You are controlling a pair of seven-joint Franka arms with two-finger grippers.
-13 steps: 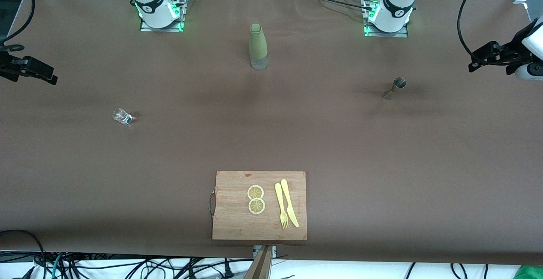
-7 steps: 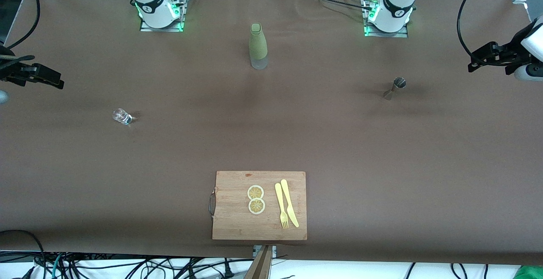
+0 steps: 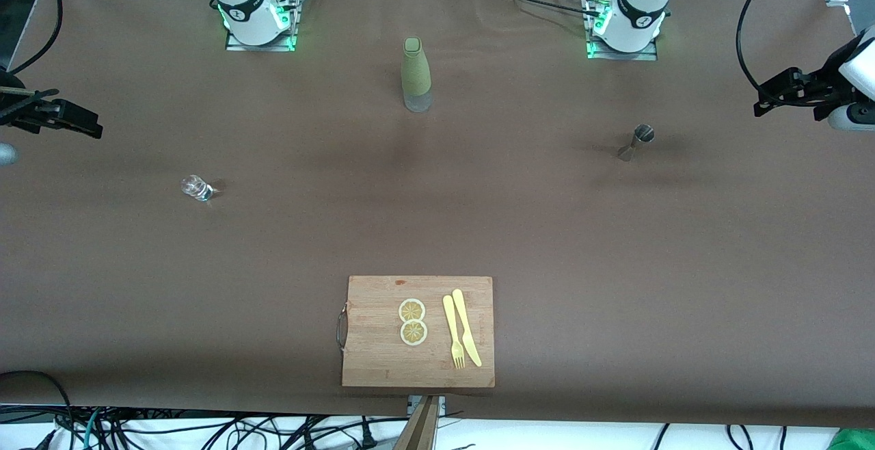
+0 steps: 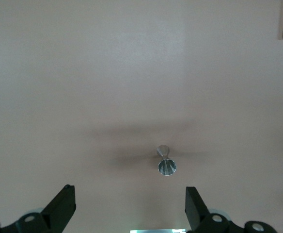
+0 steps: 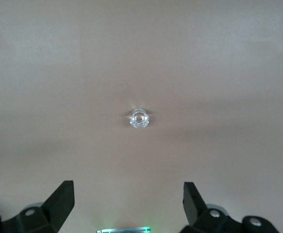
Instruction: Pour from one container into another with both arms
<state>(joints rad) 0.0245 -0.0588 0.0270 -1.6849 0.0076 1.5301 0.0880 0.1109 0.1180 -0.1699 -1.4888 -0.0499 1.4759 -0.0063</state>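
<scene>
Toward the left arm's end of the tabletop (image 3: 519,217) stands the jigger (image 3: 636,141), upright, small and likely light, its smooth metal slippery; the narrow waist looks the surest place to pinch. Toward the right arm's end sits the faceted glass (image 3: 196,187), probably fragile and best taken gently round its wall. Left hand (image 4: 131,206) hangs high near its table end, jaws spread wide and empty; right hand (image 5: 128,200) likewise, wide open, holding nothing, the glass in its view.
</scene>
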